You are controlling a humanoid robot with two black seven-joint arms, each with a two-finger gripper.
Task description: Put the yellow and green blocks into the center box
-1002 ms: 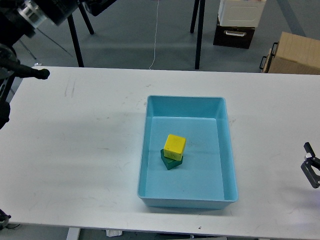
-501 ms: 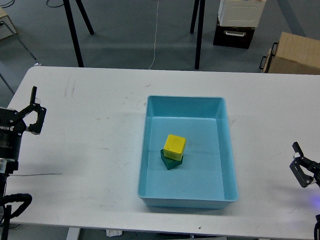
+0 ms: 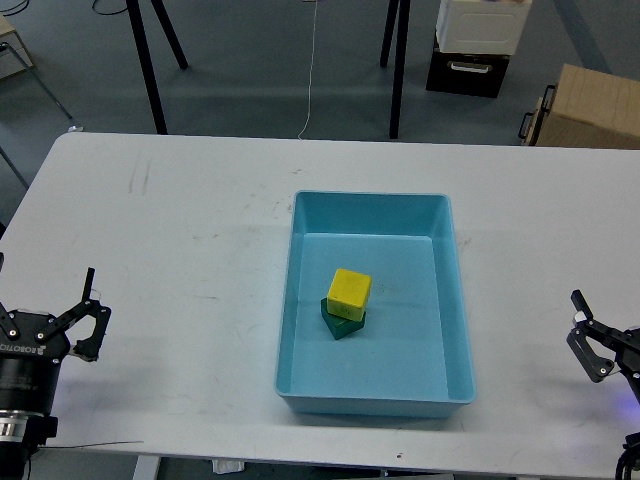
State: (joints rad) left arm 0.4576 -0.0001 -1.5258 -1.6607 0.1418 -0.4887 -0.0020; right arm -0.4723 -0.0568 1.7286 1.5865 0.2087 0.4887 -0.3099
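Note:
A light blue box sits at the middle of the white table. Inside it a yellow block rests on top of a green block, which is partly hidden under it. My left gripper is open and empty above the table's front left corner, far from the box. My right gripper is open and empty at the table's front right edge, to the right of the box.
Black stand legs rise behind the table. A cardboard box and a white and brown case stand on the floor at the back right.
My left gripper has dropped from high at the back left down to the front left corner. My right gripper has shifted a little left and inward.

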